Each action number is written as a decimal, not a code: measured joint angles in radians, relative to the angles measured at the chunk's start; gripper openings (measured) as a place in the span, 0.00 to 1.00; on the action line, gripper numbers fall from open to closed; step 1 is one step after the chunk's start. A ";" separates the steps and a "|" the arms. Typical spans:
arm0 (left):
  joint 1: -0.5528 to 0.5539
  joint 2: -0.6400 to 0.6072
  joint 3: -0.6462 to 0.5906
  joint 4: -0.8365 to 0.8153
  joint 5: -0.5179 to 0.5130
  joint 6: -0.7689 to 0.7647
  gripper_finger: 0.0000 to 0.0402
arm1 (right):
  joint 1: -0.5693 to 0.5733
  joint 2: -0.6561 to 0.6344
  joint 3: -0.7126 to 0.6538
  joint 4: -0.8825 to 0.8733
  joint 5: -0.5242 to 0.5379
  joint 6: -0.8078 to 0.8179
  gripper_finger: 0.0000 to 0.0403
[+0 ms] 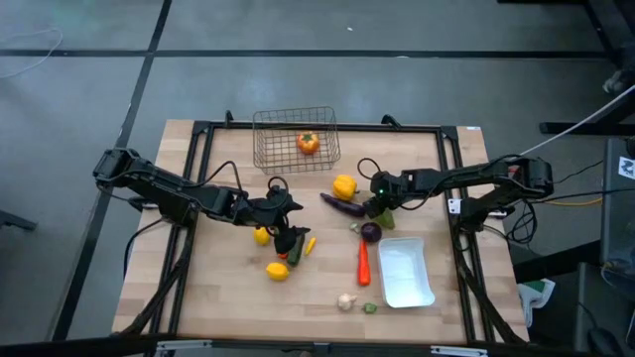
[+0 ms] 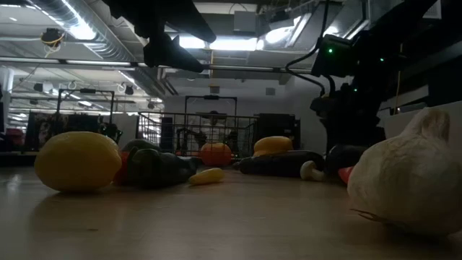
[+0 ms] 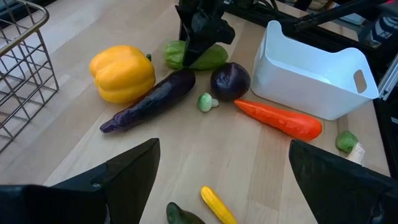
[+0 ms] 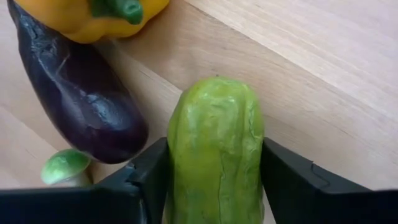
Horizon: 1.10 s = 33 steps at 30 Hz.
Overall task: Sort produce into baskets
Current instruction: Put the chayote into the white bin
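The pale wooden table carries everything. At its far edge stands the thin-wire rectangular basket with see-through sides, one orange tomato already inside. Toward the right front lies the shallow white plastic tray with rounded corners, nothing in it.

The right gripper is low at the table's middle-right, its two dark fingers pressed against both flanks of a pale green cucumber-like vegetable — clenched around it, though the piece looks to be resting on the wood, not lifted. Just beside it lie the long dark purple eggplant and the glossy yellow bell pepper; a round purple vegetable and a slim orange carrot sit between them and the tray.

The left gripper hovers with its fingers spread, holding nothing, over the left cluster: two yellow lemons, a dark green cucumber and a small yellow piece.

The risk, as I judge it: the grip sits near one end of a smooth, rounded toy — on lifting it may pivot or squirt free, knocking the eggplant or the small green-capped piece next to it.
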 joint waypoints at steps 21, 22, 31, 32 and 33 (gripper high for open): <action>0.000 -0.002 0.000 0.001 0.000 0.000 0.87 | 0.000 -0.001 0.168 -0.169 0.009 -0.145 0.48; 0.000 -0.002 0.000 0.002 0.000 0.000 0.87 | 0.000 -0.001 0.190 -0.198 0.013 -0.156 0.48; 0.000 -0.003 0.000 0.003 0.000 0.000 0.87 | 0.002 -0.002 0.427 -0.462 -0.019 -0.209 0.48; 0.000 -0.003 0.000 0.003 0.000 0.000 0.87 | 0.009 -0.002 0.455 -0.480 -0.029 -0.209 0.48; 0.000 -0.003 0.000 0.003 0.000 0.000 0.87 | 0.019 -0.002 0.479 -0.498 -0.032 -0.208 0.48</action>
